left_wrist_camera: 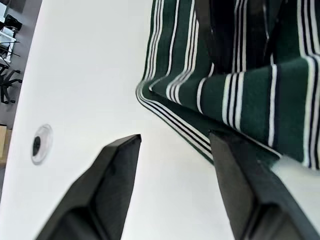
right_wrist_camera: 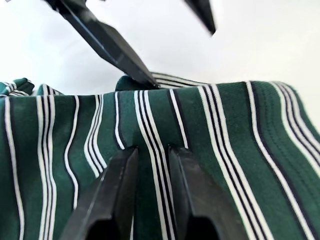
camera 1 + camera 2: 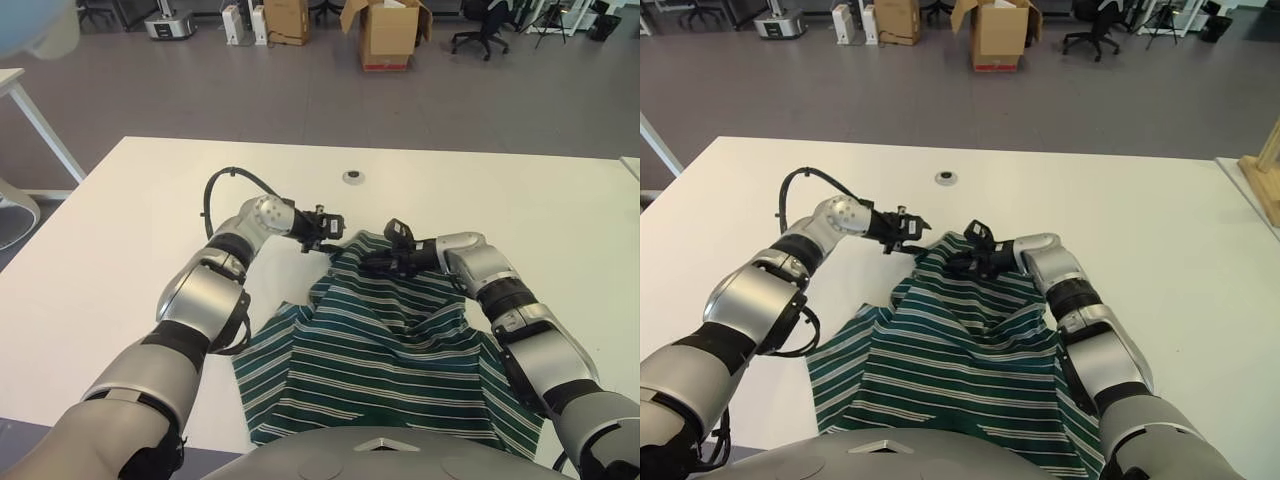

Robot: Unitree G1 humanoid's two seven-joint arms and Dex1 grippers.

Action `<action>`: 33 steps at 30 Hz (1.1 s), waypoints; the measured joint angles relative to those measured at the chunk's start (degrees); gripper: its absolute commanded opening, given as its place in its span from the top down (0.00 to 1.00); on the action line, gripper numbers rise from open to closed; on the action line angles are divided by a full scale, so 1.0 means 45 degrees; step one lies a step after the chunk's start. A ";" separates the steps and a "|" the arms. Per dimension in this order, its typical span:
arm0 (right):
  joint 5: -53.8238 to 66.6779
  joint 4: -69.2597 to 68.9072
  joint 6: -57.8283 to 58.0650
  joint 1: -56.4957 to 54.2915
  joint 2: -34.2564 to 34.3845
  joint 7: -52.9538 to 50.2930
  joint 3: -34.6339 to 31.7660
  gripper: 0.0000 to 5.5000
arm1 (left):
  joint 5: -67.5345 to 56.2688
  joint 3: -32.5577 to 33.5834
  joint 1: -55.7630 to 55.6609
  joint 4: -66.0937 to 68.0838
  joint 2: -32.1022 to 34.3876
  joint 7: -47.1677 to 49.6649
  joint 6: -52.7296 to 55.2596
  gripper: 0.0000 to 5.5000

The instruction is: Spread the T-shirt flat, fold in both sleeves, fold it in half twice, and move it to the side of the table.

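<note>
A dark green T-shirt (image 3: 385,350) with white stripes lies rumpled on the white table (image 3: 130,230), bunched up at its far edge. My left gripper (image 3: 338,233) is open at the far left corner of that bunched edge. In the left wrist view its two fingers stand apart over bare table, one finger (image 1: 240,180) touching the shirt's hem (image 1: 170,117). Just to its right, my right gripper (image 3: 372,260) is shut on a raised fold of the T-shirt (image 2: 215,130), its fingers (image 2: 112,190) pinching the striped cloth.
A small round grommet (image 3: 353,177) sits in the tabletop beyond the grippers. The table stretches wide to both sides of the shirt. Cardboard boxes (image 3: 390,35) and an office chair (image 3: 480,30) stand on the floor far behind.
</note>
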 measured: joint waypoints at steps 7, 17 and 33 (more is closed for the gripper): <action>-0.0191 -0.0461 0.0192 0.0272 -0.0055 0.0137 -0.0186 0.79 | 0.0476 -0.0522 0.0126 -0.0050 0.0033 0.1167 -0.0218 0.54; -0.0711 0.0486 -0.1209 -0.0137 0.0333 -0.1660 -0.1083 0.79 | 0.5121 -0.4783 -0.1355 0.0094 0.0978 0.6350 0.0036 0.54; 0.0322 -0.1991 -0.1580 -0.0792 -0.0714 -0.2368 -0.3663 0.79 | 0.5550 -0.4707 -0.1973 0.0718 0.1481 1.0207 0.1059 0.54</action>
